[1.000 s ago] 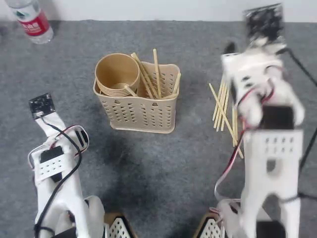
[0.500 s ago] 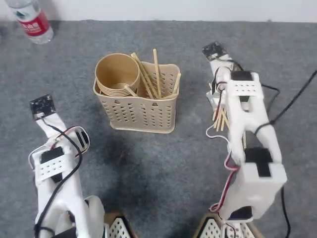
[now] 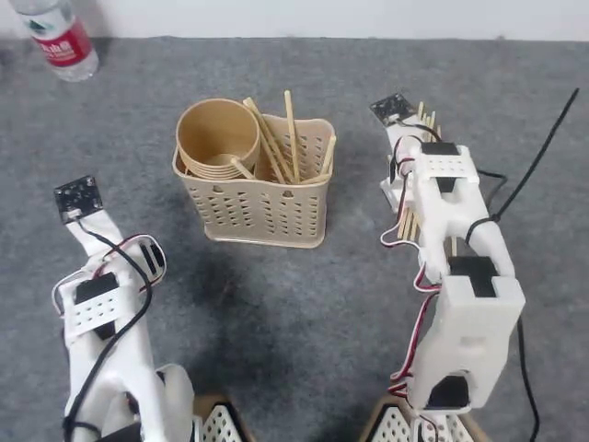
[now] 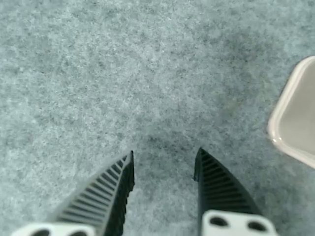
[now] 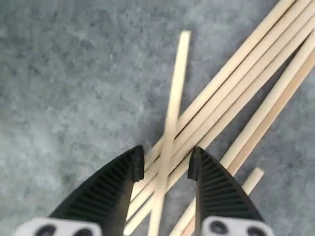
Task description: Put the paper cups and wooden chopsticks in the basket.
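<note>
Right gripper [image 5: 166, 153], jaws apart, now straddles the loose chopsticks [image 5: 231, 83] after dropping down; we judge a grasp imminent.

Wht plastic arms [image 3: 457, 241] w/ red, blk, wht cables [image 3: 416, 331]; blk ridged pincers [image 4: 164, 163].

Right gripper [image 5: 167, 149] lower, apparently astride chopsticks [image 5: 236, 83]

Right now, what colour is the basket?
Beige basket with perforated walls; the high view shows it best.
</note>
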Robot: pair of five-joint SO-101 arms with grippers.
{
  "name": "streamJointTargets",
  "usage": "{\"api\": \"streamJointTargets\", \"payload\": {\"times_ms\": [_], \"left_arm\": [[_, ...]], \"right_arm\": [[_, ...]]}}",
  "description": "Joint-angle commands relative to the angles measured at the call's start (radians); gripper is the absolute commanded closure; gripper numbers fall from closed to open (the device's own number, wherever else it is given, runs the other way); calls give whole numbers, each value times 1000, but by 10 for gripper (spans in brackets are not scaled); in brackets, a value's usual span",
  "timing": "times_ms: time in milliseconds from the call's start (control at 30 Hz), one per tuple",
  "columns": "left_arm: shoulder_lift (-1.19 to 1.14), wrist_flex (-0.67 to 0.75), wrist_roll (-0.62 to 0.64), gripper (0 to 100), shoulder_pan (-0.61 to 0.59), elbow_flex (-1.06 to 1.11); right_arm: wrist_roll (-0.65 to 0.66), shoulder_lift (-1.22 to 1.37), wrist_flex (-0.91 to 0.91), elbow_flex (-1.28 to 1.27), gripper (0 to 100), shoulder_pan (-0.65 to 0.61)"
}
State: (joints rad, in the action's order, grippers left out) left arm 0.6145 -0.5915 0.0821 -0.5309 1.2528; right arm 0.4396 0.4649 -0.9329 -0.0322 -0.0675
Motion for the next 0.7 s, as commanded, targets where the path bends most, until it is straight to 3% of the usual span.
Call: {"api": "streamJointTargets", "payload": {"times_ms": [0,100,367,667], "left_arm": [[6,23,6,808,8,-7],[6,23,6,808,8,-7],[6,23,6,808,8,-7],[6,23,6,808,8,-7]], "right_arm": [[15,13,31,43,935,18],[43,27,2,74,995,18],[100,13,-36,83,992,22],[92,-245,-325,259,992,51]]}}
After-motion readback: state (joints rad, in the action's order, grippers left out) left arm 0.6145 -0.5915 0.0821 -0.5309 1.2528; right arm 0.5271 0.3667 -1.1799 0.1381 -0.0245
